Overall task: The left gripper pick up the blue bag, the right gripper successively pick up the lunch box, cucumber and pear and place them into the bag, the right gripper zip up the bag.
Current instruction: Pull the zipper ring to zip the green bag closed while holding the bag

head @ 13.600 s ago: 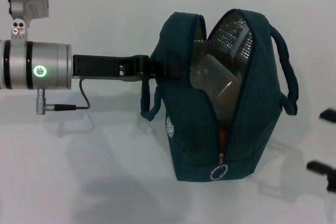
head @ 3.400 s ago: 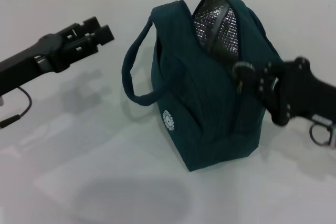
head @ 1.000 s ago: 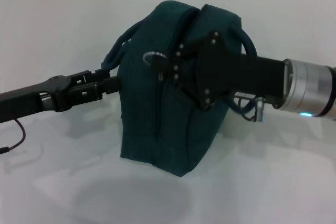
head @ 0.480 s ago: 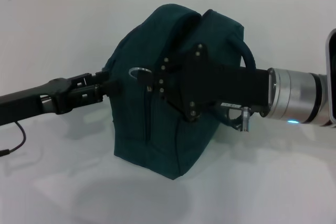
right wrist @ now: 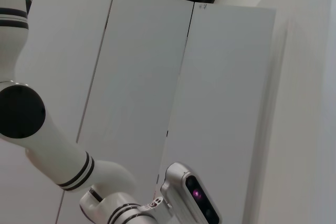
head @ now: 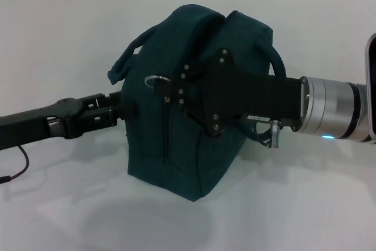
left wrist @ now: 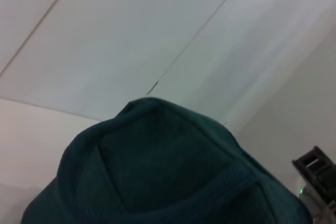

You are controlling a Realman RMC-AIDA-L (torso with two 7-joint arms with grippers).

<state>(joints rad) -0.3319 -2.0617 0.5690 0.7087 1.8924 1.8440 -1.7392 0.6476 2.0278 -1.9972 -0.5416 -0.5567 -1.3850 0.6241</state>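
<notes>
From the left edge of my head view the left gripper [head: 120, 107] reaches about a third of the way across and presses its tip against the blue bag's [head: 176, 145] side, but I cannot tell how its fingers stand there. The bag sits upright mid-frame on the white table [head: 70, 204]. From the right, the right gripper [head: 170, 93] is pinched on the zip-pull ring [head: 154, 80]; whatever the bag holds is hidden.
</notes>
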